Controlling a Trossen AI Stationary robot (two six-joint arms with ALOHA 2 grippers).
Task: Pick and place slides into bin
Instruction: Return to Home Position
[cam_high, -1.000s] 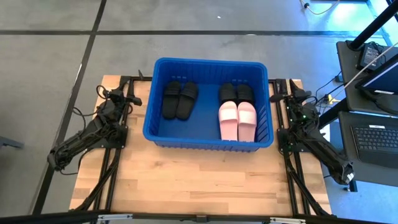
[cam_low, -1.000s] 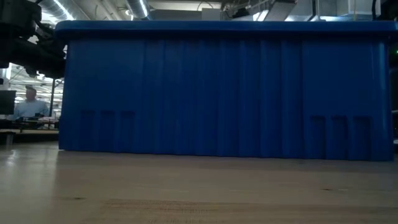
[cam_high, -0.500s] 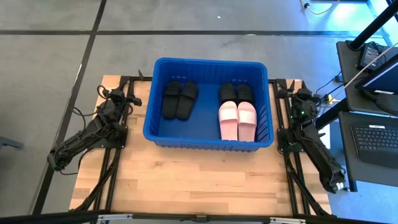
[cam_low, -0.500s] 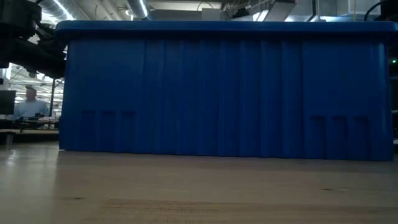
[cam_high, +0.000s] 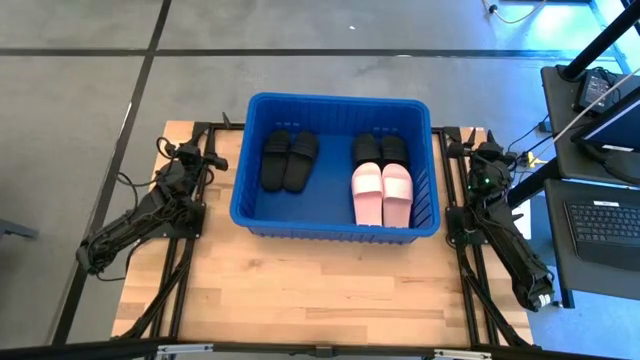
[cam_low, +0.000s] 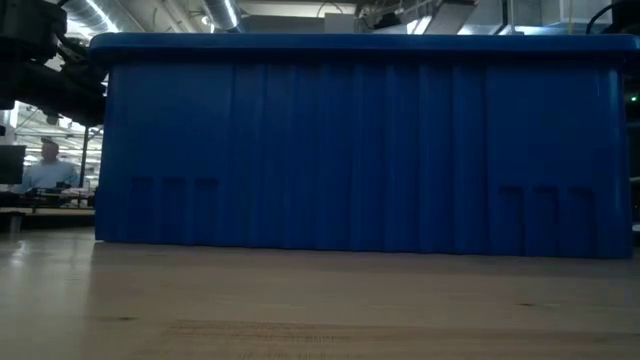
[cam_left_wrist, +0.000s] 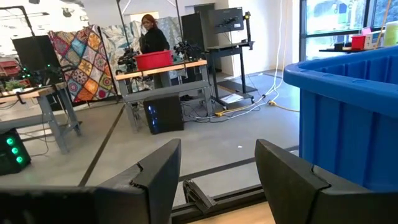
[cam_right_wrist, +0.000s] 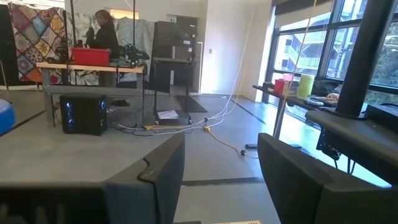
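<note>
The blue bin (cam_high: 330, 99) stands on the far half of the wooden bench (cam_high: 320, 290), and all the slides in view lie inside it. One pair of black slides (cam_high: 289, 160) rests side by side on the bin's floor towards its left side. A second black pair (cam_high: 380, 148) lies against the far wall on the right side. The pink slides (cam_high: 383, 193) sit just in front of that second pair, partly covering it and reaching towards the bin's near wall. No slide shows on the bench outside the bin. The left arm (cam_high: 140, 222) lies folded along the bench's left edge, and the left jaws are just beside the bin's left wall near its far corner, apart from it. In the left wrist view its two dark fingers (cam_left_wrist: 155, 177) stand spread with a clear gap and nothing between them, so the left jaws are released; the bin's wall (cam_left_wrist: 348, 112) rises close by. The right arm (cam_high: 505, 245) lies folded along the bench's right edge, and the right jaws are near the bin's far right corner, clear of it. Its fingers (cam_right_wrist: 155, 177) are likewise spread and hold nothing, so the right jaws are released too. From bench height the bin's near wall (cam_low: 360, 150) fills most of the low view and hides what lies inside. Beyond the bench, a person (cam_left_wrist: 152, 34) stands behind a worktable carrying a red tub (cam_left_wrist: 154, 60).
</note>
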